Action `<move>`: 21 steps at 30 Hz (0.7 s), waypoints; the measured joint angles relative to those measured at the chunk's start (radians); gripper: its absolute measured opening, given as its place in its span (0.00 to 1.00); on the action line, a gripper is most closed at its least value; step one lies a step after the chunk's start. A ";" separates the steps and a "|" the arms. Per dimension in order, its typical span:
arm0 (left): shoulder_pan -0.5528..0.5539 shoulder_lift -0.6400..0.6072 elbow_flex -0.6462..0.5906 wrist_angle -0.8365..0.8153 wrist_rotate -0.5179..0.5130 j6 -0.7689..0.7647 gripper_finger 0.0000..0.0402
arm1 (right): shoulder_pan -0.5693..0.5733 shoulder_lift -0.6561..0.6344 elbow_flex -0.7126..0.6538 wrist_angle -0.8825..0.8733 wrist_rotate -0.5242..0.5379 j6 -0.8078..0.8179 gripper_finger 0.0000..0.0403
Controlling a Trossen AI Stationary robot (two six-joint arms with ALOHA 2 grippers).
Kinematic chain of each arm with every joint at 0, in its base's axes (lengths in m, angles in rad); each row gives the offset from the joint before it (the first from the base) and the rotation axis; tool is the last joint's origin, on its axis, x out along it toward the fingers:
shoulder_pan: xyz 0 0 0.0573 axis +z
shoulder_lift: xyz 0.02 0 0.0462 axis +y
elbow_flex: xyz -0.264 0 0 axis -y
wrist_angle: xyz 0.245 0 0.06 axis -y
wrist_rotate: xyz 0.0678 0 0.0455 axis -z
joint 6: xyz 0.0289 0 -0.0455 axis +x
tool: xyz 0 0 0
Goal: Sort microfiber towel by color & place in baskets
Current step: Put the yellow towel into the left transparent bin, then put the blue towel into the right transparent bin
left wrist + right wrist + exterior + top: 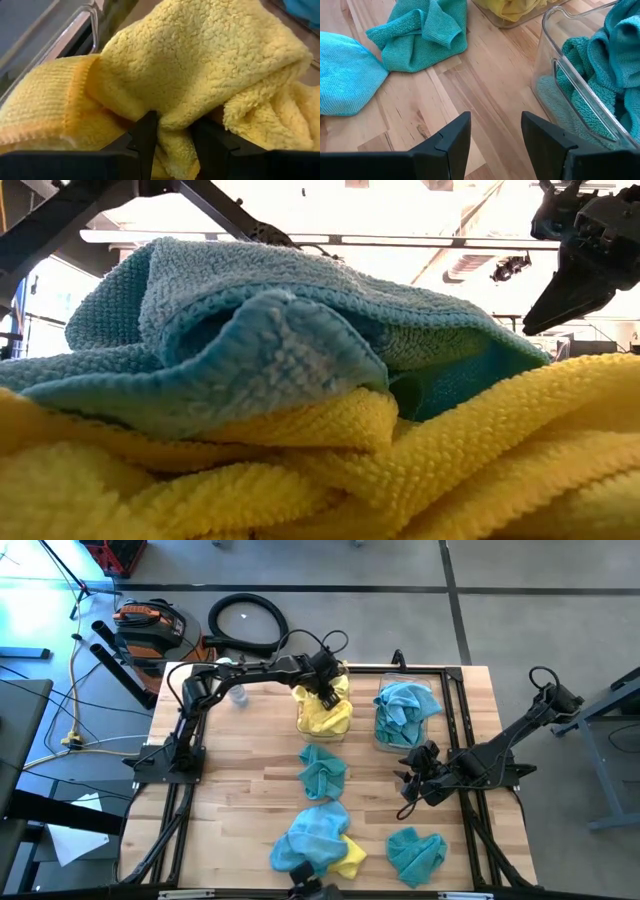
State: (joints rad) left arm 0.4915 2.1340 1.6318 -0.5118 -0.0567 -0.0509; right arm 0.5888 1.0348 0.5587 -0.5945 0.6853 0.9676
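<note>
One yellow towel (200, 75) is pinched in the left hand (327, 692) over its basket (343, 730); lower before releasing, while the open right hand (495, 145) waits over the counter (485, 95)

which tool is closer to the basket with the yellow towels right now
Left. The left tool is right over the yellow-towel basket, pinching a yellow towel there. The right tool hangs open over bare table, nearer the basket of teal towels.
</note>
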 joint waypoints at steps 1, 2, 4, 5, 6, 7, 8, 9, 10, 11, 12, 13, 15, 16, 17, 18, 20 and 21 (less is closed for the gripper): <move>0.000 -0.003 0.000 -0.002 0.000 0.000 0.28 | 0.000 0.000 0.000 0.000 0.000 0.000 0.43; -0.001 -0.008 0.000 -0.006 0.000 0.000 0.28 | 0.000 0.000 0.000 0.000 0.000 0.000 0.43; -0.001 -0.024 0.000 -0.007 -0.001 0.001 0.28 | 0.000 0.000 0.000 0.000 0.000 0.000 0.43; -0.001 -0.034 0.000 -0.009 -0.001 0.002 0.28 | 0.000 0.000 0.000 0.000 0.000 0.000 0.43; -0.001 -0.043 0.000 -0.013 -0.001 0.002 0.28 | 0.000 0.000 0.000 0.000 0.000 0.000 0.43; -0.001 -0.053 0.000 -0.017 -0.002 0.002 0.28 | 0.000 0.000 0.000 0.000 0.000 0.000 0.43; -0.001 -0.063 0.000 -0.019 -0.004 0.003 0.28 | 0.000 0.000 0.000 0.000 0.000 0.000 0.43; -0.001 -0.076 -0.001 -0.020 -0.005 0.006 0.28 | 0.000 0.000 0.000 0.000 0.000 0.000 0.43; -0.001 -0.091 -0.001 -0.021 -0.005 0.012 0.28 | 0.000 0.000 0.000 0.000 0.000 0.000 0.43; -0.004 -0.108 -0.001 -0.018 -0.006 0.019 0.28 | 0.000 0.000 0.000 0.000 0.000 0.000 0.43; -0.007 -0.127 -0.001 -0.015 -0.009 0.026 0.28 | 0.000 0.000 0.000 0.000 0.000 0.000 0.43; -0.011 -0.145 -0.001 -0.016 -0.012 0.027 0.28 | 0.000 0.000 0.000 0.000 0.000 0.000 0.43; -0.025 -0.177 -0.001 -0.016 -0.016 0.028 0.28 | 0.000 0.000 0.000 0.000 0.000 0.000 0.43; -0.036 -0.193 -0.001 -0.020 -0.016 0.029 0.28 | 0.000 0.000 0.000 0.000 0.000 0.000 0.43; -0.049 -0.209 -0.001 -0.030 -0.016 0.030 0.28 | 0.000 0.000 0.000 0.000 0.000 0.000 0.43; -0.068 -0.226 -0.001 -0.048 -0.017 0.038 0.28 | 0.000 0.000 0.000 0.000 0.000 0.000 0.43; -0.126 -0.258 -0.001 -0.089 -0.024 0.058 0.28 | 0.000 0.000 0.000 0.000 0.000 0.000 0.43; -0.162 -0.269 -0.001 -0.109 -0.037 0.061 0.28 | 0.000 0.000 0.000 0.000 0.000 0.000 0.43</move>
State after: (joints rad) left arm 0.3290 1.8649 1.6312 -0.6206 -0.0938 0.0097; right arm 0.5889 1.0348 0.5587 -0.5944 0.6854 0.9680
